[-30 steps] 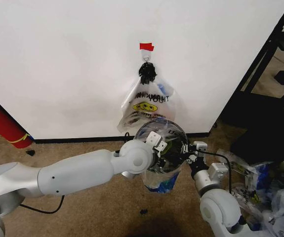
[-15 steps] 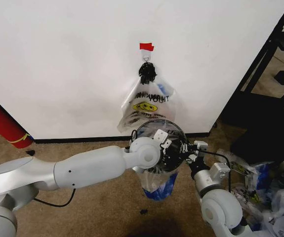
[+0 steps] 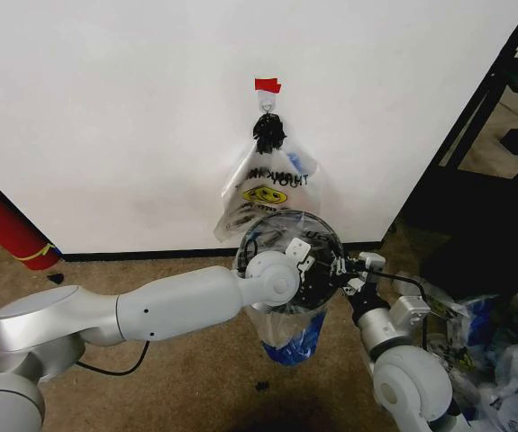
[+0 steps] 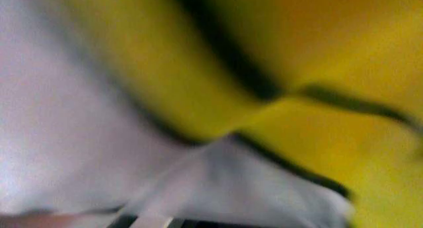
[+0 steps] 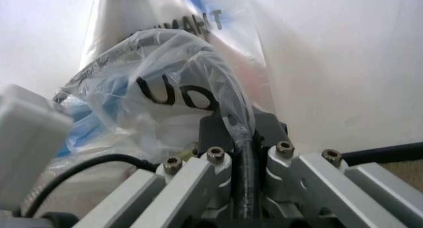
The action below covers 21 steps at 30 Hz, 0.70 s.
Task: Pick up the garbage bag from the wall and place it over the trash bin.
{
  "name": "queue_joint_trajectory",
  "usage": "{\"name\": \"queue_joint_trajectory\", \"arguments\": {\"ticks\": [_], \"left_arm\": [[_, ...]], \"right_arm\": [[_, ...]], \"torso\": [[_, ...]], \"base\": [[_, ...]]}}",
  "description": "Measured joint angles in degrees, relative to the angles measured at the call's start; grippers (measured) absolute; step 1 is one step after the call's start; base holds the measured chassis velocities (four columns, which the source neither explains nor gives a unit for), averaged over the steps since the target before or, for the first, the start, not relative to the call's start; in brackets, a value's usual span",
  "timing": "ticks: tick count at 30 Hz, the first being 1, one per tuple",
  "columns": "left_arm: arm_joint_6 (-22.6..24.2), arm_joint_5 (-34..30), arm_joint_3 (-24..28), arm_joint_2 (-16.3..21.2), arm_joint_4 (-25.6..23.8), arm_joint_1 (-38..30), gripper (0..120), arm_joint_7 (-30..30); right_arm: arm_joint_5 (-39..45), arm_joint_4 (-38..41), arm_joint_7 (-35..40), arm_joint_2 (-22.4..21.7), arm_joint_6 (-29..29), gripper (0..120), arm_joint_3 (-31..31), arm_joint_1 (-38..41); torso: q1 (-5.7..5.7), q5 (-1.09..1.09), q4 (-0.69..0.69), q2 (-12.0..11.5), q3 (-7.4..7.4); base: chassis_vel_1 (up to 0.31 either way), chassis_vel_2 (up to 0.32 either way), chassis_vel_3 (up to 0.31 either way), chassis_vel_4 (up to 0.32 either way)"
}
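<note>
Bag [image 3: 290, 346] film runs straight into the right gripper [image 5: 241, 134]. In the right wrist view its jaws are closed on a twisted band of that film, together with what looks like a dark edge of the bin [image 3: 290, 214]. I cannot tell whether that edge is really the rim.

In the head view the right gripper [image 3: 341, 268] sits at the bin's right rim. The left gripper [image 3: 311, 261] reaches in from the other side and sits down inside the bin's mouth, close to the right one. Whether it grips anything cannot be told, since its wrist view is a blur of yellow print.

From the right gripper the bag hangs lengthwise downward, mouth at the rim and its blue-patched end below the bin on the robot's side. Whether that length is inside the bin or draped down its outside is not clear.

The coming move likely turns on this. The mouth is already at rim height and the right gripper holds it, so that arm seems the one to spread it.

Just behind the bin hangs the smiley bag [image 3: 268, 193], from a hook [image 3: 267, 110] under red tape [image 3: 268, 85] on the wall [image 3: 105, 117].

The count:
- **Grippers:** two
- **Bin:** one
- **Garbage bag:** one
- **Smiley bag:** one
- **Hook:** one
- **Tape strip:** one

A heap [image 3: 502, 360] of plastic lies well to the bin's right, and I cannot count what is in it.
</note>
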Motion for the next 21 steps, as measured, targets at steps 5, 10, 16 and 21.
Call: {"name": "queue_joint_trajectory", "arguments": {"ticks": [5, 10, 16, 21], "left_arm": [[0.0, 0.88, -0.01, -0.36, 1.73, 0.55, 0, 0.17], [0.0, 0.99, 0.01, -0.91, 2.43, 0.6, 0, 0.17], [0.0, 0.96, 0.3, -1.68, 3.67, 0.48, 0, 0.18], [0.0, 1.34, 0.58, -2.42, 5.14, 0.5, 0, 0.31]], "right_arm": [[0.24, 1.29, -0.24, -0.28, -0.05, 1, 0.0, -0.39], [0.24, 1.72, -0.46, -0.22, -0.1, 1, 0.02, -0.71], [0.28, 2.27, -0.89, 0.32, -0.13, 1, 0.01, -1.22], [0.5, 3.36, -1.42, -0.13, -0.13, 1, 0.18, -1.73]], "torso": [[0.0, 0.0, 0.0, 0.0, 0.0], [0.0, -0.01, 0.0, 0.0, 0.0], [0.0, 0.0, 0.0, 0.0, 0.0], [0.0, 0.0, 0.0, 0.0, 0.0]], "base": [[0.0, 0.0, 0.0, 0.0], [0.0, 0.0, 0.0, 0.0], [0.0, 0.0, 0.0, 0.0], [0.0, 0.0, 0.0, 0.0]]}}
